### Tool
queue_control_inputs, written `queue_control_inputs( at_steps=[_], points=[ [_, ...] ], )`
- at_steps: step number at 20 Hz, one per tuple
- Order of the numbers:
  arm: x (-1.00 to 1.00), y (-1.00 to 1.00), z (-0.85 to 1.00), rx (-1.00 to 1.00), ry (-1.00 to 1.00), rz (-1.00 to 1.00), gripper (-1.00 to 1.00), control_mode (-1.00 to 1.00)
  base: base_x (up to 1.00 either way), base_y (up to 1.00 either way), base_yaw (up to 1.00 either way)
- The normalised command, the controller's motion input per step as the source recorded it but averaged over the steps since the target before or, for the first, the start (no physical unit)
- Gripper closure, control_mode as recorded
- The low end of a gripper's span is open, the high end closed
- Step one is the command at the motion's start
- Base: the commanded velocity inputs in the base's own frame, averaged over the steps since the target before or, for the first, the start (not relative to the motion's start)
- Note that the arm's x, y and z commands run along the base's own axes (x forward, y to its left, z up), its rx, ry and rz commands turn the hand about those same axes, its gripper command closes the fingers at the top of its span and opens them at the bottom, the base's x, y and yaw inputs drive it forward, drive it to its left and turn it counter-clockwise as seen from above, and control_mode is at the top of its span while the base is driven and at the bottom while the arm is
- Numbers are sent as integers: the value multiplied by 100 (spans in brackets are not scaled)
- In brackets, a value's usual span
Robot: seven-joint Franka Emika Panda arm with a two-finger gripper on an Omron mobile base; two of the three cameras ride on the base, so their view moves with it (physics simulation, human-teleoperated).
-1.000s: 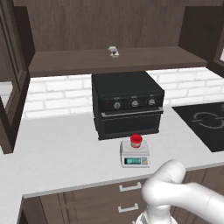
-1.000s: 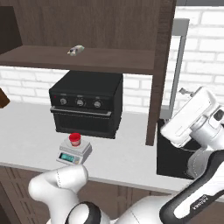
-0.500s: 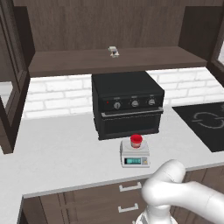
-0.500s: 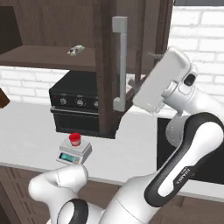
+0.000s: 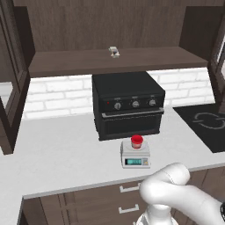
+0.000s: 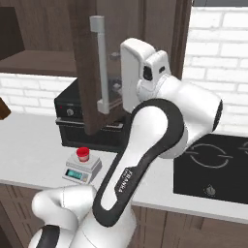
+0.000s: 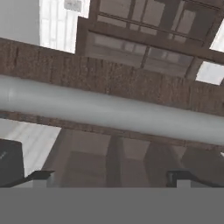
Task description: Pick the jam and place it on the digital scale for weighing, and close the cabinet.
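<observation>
Jam (image 5: 137, 141) sits on digital scale (image 5: 135, 154) near worktop front edge. Cabinet (image 6: 92, 72) door part-swung, rigid, hinged, likely light. Gripper (image 7: 111, 176) fingers apart, at smooth, likely slippery bar handle (image 7: 109, 113), not clamped; push mid-bar.

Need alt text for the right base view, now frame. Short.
The white arm's end effector reaches toward the silver bar handle of a half-open cabinet door. Below, the jam sits on the digital scale, on a white counter in front of a black oven.
</observation>
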Motion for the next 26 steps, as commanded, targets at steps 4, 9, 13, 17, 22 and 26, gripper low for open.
queue_control_inputs(
  at_steps=[4, 9, 13, 17, 22, 26],
  points=[
    [23, 100, -4, -22, 0, -49, -100, -100, 0, 0, 0],
    [49, 100, -51, -6, -5, -40, -100, -100, 0, 0, 0],
    [68, 100, -29, 2, -8, -28, -100, -100, 0, 0, 0],
    [88, 76, 0, -3, 3, -27, -100, -100, 0, 0, 0],
    [100, 3, 0, -3, 25, -3, -100, -100, 0, 0, 0],
    [100, 0, -3, 0, 13, 0, -100, -100, 0, 0, 0]
  ],
)
